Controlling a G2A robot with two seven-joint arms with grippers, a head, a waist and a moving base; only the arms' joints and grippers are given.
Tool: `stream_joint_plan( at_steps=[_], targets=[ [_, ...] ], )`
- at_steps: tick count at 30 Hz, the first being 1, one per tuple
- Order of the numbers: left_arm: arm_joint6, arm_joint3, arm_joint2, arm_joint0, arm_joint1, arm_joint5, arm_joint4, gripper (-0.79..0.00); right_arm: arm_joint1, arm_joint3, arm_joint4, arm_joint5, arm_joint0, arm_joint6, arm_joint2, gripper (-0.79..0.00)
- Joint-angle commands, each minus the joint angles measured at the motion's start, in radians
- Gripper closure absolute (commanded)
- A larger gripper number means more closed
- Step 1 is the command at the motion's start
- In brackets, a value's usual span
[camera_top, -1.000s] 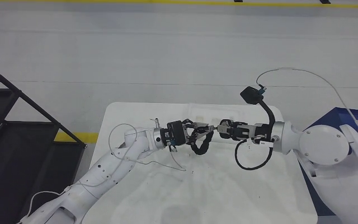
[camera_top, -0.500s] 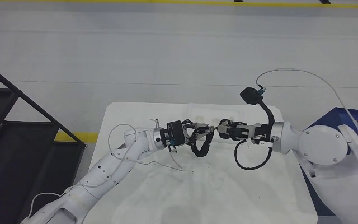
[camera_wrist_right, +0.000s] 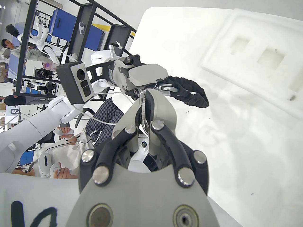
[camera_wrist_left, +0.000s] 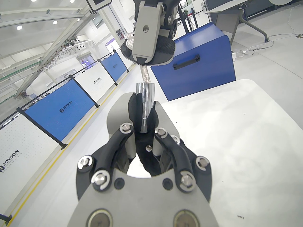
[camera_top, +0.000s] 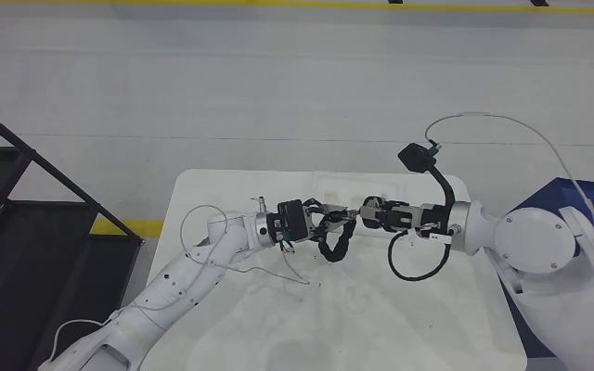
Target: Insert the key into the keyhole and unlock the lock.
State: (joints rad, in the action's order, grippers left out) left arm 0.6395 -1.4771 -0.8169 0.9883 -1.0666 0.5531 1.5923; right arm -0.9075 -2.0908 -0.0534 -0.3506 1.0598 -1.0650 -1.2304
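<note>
White table (camera_wrist_left: 225,131), one lock (camera_wrist_left: 144,105), one key (camera_wrist_left: 144,75)

Two white arms meet tip to tip above the surface (camera_top: 278,315), toward its far edge. The left gripper (camera_top: 322,221), extended from the near left corner, grips the lock (camera_top: 332,243), whose black cable loop hangs below. The right gripper (camera_top: 362,214), extended over the right edge, pinches the small key (camera_top: 352,214) just beside the lock.

The right pincer (camera_wrist_left: 147,60) hides the head of the key (camera_wrist_left: 144,75); the lock (camera_wrist_left: 145,96) turns its keyhole away.
</note>
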Motion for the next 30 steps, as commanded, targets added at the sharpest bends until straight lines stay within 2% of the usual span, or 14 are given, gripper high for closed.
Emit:
stream_joint_plan(
  at_steps=[1,30],
  targets=[
    [0.000,0.000,0.000,-0.001,-0.002,0.004,0.000,0.000,0.000,0.000,-0.001,0.000,-0.001,0.001,0.002,0.000],
    [-0.018,0.005,-0.025,0.015,-0.022,0.036,-0.027,0.000,-0.003,0.003,-0.039,-0.005,-0.036,-0.013,0.064,0.000]
  ],
)
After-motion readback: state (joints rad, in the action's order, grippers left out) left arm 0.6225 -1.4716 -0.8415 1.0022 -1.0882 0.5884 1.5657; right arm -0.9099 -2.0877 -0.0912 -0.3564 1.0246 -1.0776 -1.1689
